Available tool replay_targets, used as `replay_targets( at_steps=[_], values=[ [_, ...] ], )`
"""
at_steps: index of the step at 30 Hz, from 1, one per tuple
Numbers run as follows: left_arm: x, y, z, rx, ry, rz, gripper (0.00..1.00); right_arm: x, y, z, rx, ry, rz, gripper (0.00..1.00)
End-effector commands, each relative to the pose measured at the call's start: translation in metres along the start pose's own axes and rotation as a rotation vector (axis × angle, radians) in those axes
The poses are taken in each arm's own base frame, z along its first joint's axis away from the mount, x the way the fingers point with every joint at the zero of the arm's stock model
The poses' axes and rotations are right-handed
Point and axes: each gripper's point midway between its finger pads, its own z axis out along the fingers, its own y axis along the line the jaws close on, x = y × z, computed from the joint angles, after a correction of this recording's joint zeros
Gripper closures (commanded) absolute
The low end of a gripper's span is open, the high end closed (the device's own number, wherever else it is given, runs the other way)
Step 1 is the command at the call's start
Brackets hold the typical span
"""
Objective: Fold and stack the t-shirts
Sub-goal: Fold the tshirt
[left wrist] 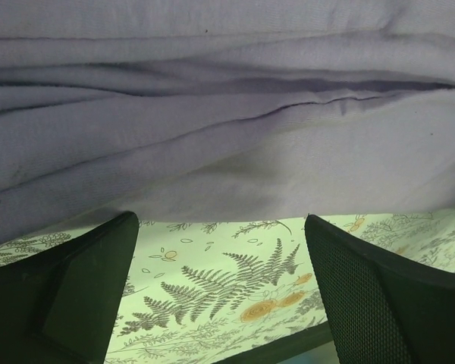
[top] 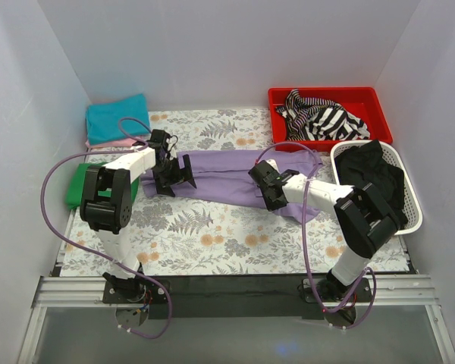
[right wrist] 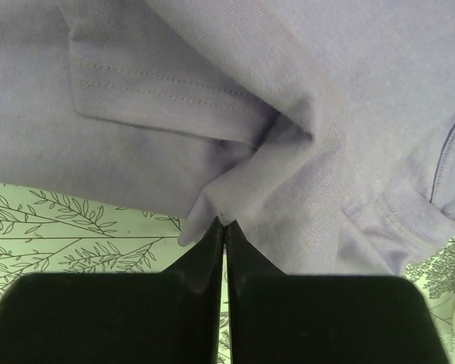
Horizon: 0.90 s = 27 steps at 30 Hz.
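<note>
Top view: the lavender t-shirt (top: 227, 176) lies stretched as a long band across mid-bench, running from 9 toward 3 o'clock on the fern-print bench (top: 212, 235). We see the left end effector (top: 171, 173) at the band's 9 o'clock end. In its wrist view the fingers (left wrist: 61, 296) stand spread wide, released, with the cloth's edge just beyond them and bare fern print between. The right end effector (top: 265, 186) sits toward the shirt's 3 o'clock end. In its wrist view the jaws are pressed together on a small puckered fold of the lavender cloth, with a hemmed sleeve at 10 o'clock of the pinch. At the bench's 10 o'clock corner a teal folded shirt (top: 117, 117) rests on a pink one (top: 110, 142); a green one (top: 76, 189) lies at 9 o'clock, behind the left arm. At 1 o'clock a red bin (top: 322, 92) holds striped cloth (top: 322, 117), and at 3 o'clock a white basket (top: 413, 205) holds black cloth (top: 371, 171)
</note>
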Motion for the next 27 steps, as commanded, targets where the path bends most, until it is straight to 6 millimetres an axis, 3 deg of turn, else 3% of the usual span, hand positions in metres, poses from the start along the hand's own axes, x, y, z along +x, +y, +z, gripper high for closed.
replay_targets(
  at_steps=[1, 8, 13, 21, 25, 27],
  values=[
    [0.006, 0.017, -0.002, -0.078, 0.009, 0.028, 0.08, -0.008, -0.009, -0.015, 0.031, -0.05, 0.018, 0.99],
    [0.038, 0.042, -0.014, -0.188, 0.087, 0.03, 0.08, -0.01, -0.038, -0.045, 0.109, -0.086, 0.032, 0.99],
    [0.051, 0.046, -0.028, -0.221, 0.111, -0.009, 0.08, -0.01, -0.058, -0.057, 0.181, -0.084, 0.057, 0.99],
    [0.068, 0.067, -0.036, -0.324, 0.126, -0.035, 0.08, -0.038, -0.094, -0.067, 0.307, -0.147, 0.131, 0.98],
    [0.069, 0.081, -0.04, -0.393, 0.112, -0.041, 0.08, -0.052, -0.118, -0.065, 0.355, -0.156, 0.175, 0.98],
    [0.068, 0.079, -0.041, -0.388, 0.104, -0.038, 0.08, -0.06, -0.12, -0.056, 0.342, -0.156, 0.176, 0.97]
  ],
)
